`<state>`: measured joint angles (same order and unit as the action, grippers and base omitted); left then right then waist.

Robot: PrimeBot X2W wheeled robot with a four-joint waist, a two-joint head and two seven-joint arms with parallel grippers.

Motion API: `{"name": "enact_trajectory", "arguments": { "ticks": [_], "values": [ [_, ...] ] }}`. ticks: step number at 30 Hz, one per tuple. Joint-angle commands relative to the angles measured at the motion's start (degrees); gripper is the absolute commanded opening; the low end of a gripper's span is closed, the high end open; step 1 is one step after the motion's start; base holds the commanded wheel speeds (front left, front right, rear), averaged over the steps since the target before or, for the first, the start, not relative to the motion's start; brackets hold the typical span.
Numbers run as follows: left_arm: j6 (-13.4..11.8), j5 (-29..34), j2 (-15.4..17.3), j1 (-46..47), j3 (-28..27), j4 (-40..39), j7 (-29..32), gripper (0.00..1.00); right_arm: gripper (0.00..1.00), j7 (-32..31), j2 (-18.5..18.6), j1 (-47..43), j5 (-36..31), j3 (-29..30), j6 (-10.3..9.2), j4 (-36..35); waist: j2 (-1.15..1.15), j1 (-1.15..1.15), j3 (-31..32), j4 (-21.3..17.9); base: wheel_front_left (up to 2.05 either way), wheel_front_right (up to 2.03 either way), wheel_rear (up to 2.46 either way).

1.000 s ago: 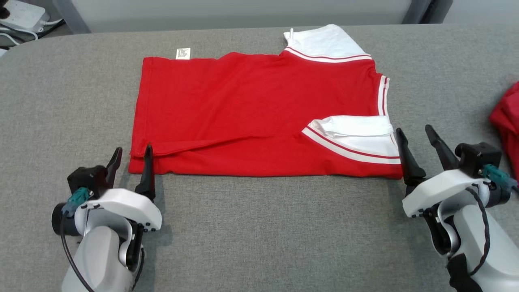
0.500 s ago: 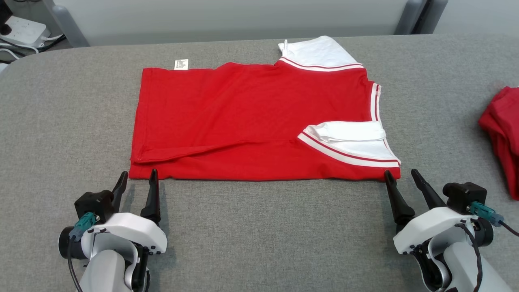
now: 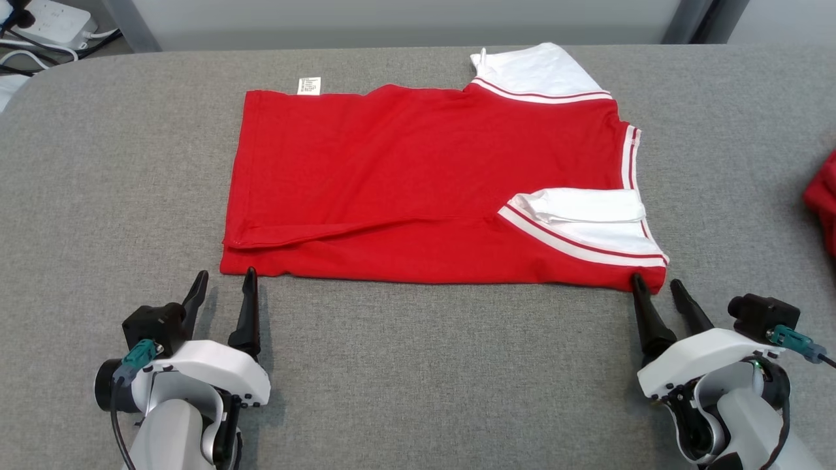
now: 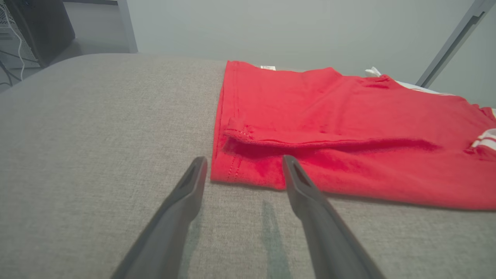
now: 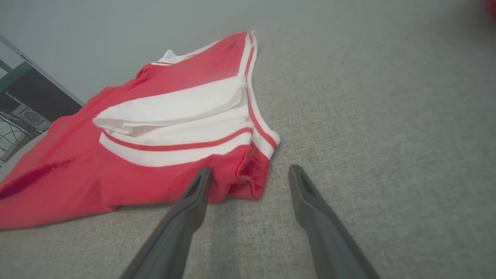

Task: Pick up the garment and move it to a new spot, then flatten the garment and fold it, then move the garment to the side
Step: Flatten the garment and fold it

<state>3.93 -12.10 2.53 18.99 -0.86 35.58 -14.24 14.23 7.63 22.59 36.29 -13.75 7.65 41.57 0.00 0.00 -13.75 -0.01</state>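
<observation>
The grey fabric tabletop point(image 3: 418, 365) carries the folded red garment point(image 3: 405, 170). At its near corners the left gripper point(image 3: 225, 277) and right gripper point(image 3: 656, 282) stand wide and empty. A pale wall point(image 3: 392, 19) is behind it.

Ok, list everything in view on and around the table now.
Red fabric shirt with white striped sleeves: one, red and white, flat mid-table.
Small white label: one, white, shirt's far edge.
Bunched red cloth: one, red, table's right edge.
White plastic power strip: one, white, beyond far-left corner.
Grey fabric-covered table: one, grey, under shirt and cloth.
Left hand: one, dark fingers, open, shirt's near-left corner.
Right hand: one, dark fingers, open, shirt's near-right corner.
</observation>
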Motion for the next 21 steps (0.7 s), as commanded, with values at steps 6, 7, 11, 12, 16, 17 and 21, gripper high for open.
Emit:
{"name": "enact_trajectory", "arguments": {
  "ticks": [6, 7, 11, 12, 16, 17, 21],
  "values": [
    [0.58, 0.87, 0.7, 1.45, -1.86, -1.29, -0.75, 1.0, 1.0, 0.77, -0.26, 1.82, 3.06, -3.22, -0.16, -0.62, 0.0, 0.0, -0.6, 0.42, 0.0, 0.0, 0.0],
    [0.66, 0.94, 0.68, 1.55, -1.86, -1.35, -0.75, 1.0, 0.97, 0.77, -0.26, 1.9, 3.71, -3.85, -0.16, -0.84, 0.0, 0.0, -0.66, 0.46, 0.0, 0.0, 0.0],
    [0.97, 1.19, 0.6, 1.69, -1.83, -1.66, -0.75, 1.0, 0.44, 0.77, 0.4, 2.14, 5.54, -4.65, -0.16, -1.1, 0.0, 0.0, -0.77, 0.49, 0.0, 0.0, 0.0],
    [1.06, 1.18, 0.58, 1.69, -1.81, -1.69, -0.75, 1.0, 0.34, 0.77, 0.58, 2.19, 5.82, -4.74, -0.16, -1.07, 0.0, 0.0, -0.78, 0.49, 0.0, 0.0, 0.0],
    [2.06, -0.28, 0.49, 1.93, -1.78, -0.94, -0.75, 1.0, 0.0, 0.77, 1.2, 2.59, 6.69, -5.01, -0.16, -1.12, 0.0, 0.0, -0.83, 0.25, 0.0, 0.0, 0.0],
    [2.26, -0.92, 0.47, 2.12, -1.86, -0.7, -0.75, 1.0, 0.0, 0.77, 1.29, 2.63, 6.7, -4.97, -0.16, -1.24, 0.0, 0.0, -0.85, 0.19, 0.0, 0.0, 0.0],
    [2.85, -4.29, 0.4, 3.27, -2.54, 1.39, -0.75, 1.0, 0.0, 0.77, 1.71, 2.65, 5.91, -5.06, -0.16, -1.53, 0.0, 0.0, -0.9, -0.1, 0.0, 0.0, 0.0]
  ]
}}
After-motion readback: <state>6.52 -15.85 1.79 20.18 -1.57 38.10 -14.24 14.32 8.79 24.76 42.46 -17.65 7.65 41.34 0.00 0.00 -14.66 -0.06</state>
